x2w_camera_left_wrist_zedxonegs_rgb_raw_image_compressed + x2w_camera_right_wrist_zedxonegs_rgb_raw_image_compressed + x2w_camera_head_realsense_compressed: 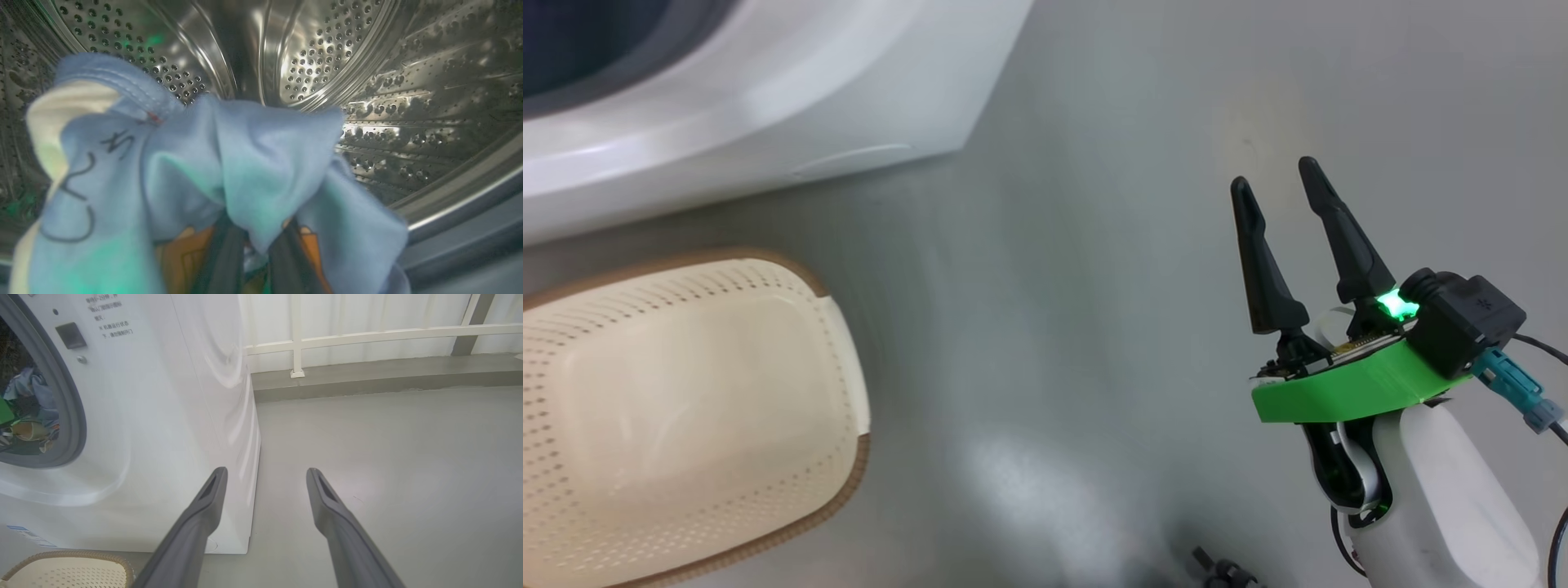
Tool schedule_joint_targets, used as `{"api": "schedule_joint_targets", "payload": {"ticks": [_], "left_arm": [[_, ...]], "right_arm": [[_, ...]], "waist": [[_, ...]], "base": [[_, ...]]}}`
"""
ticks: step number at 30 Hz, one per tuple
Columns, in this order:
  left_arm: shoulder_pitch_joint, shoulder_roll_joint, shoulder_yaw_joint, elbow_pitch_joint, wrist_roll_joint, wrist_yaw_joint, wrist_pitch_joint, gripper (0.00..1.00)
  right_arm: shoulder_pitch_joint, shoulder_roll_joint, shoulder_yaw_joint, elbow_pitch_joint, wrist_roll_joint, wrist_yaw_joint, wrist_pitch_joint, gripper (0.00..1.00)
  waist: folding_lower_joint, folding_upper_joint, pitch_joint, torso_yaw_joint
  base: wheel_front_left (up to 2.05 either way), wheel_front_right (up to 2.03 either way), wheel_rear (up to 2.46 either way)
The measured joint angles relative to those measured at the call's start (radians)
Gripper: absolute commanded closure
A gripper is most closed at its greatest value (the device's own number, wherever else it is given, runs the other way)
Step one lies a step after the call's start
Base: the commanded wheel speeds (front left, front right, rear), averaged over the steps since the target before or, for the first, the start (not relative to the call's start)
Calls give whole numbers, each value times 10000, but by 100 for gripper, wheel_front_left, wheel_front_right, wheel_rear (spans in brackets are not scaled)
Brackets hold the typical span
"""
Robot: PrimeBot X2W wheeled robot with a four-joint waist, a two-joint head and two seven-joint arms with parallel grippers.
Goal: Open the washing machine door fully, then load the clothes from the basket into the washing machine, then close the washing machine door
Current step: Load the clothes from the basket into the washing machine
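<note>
My left gripper [253,261] is inside the washing machine's steel drum [327,53], shut on the clothes [229,163], a bunch of soft blue fabric with orange print and a cream patch that hangs over its fingers. From the right wrist the same clothes [30,404] show through the machine's open mouth, ringed by the grey gasket [75,416]. The washing machine [768,106] is at the upper left of the head view. The cream basket [686,408] stands on the floor below it, with nothing lying in it. My right gripper [1278,184] hovers open over bare floor, to the right of the machine. The door is out of view.
Grey floor [1054,327] spreads between the basket and my right arm. A white railing [367,335] and a low grey kerb [367,379] run behind the machine's right side. A blue label sticker [24,533] sits low on the machine's front.
</note>
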Motion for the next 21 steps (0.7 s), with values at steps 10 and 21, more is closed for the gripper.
{"api": "schedule_joint_targets", "payload": {"ticks": [10,21], "left_arm": [[-2384,309,-140,780,395,4,-531,100],[-4416,694,-805,2468,744,-247,2445,0]], "right_arm": [[12,61,-8,-303,4,0,0,0],[185,98,48,-430,282,0,0,0]], "waist": [[1,0,890,-584],[1,0,1284,-1043]], "base": [[0,0,0],[0,0,0]]}}
